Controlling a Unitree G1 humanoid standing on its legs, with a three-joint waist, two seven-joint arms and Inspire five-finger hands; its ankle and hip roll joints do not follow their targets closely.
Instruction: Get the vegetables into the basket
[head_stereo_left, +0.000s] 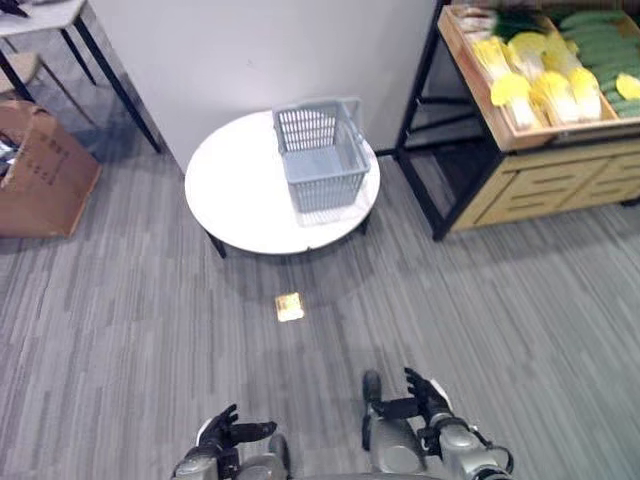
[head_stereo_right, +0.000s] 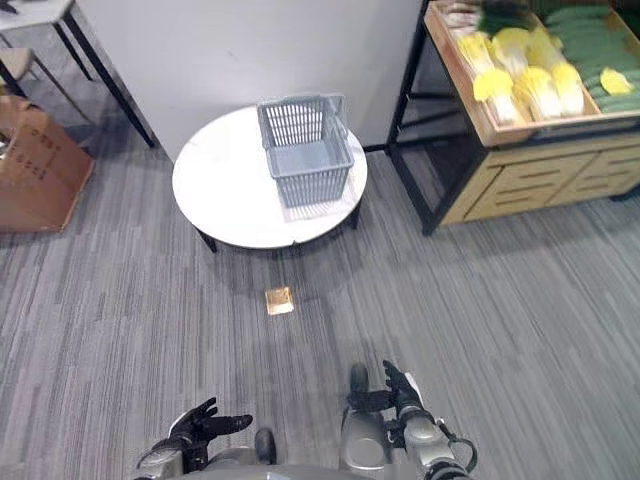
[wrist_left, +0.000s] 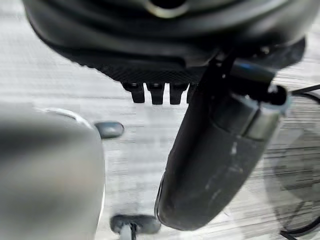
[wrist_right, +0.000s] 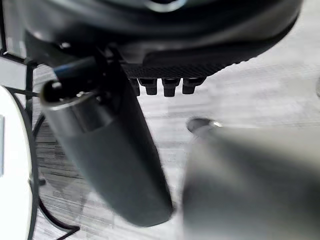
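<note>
A grey plastic basket (head_stereo_left: 322, 155) stands on the round white table (head_stereo_left: 240, 195) ahead of me, towards its right side, with nothing in it. The vegetables lie in a wooden crate (head_stereo_left: 480, 75) on the rack at the far right: pale yellow cabbages (head_stereo_left: 545, 85) and green cucumbers (head_stereo_left: 600, 45). Both hands hang low by my body, far from the table and the rack. My left hand (head_stereo_left: 232, 432) has its fingers straight and holds nothing. My right hand (head_stereo_left: 422, 395) is likewise open and empty, thumb (wrist_right: 110, 160) standing out.
A cardboard box (head_stereo_left: 45, 170) sits on the floor at the left, beside a dark-legged table (head_stereo_left: 45, 15). A small yellowish square marker (head_stereo_left: 289, 306) lies on the grey carpet before the round table. The black-framed rack (head_stereo_left: 420, 150) has wooden drawers (head_stereo_left: 560, 185) below.
</note>
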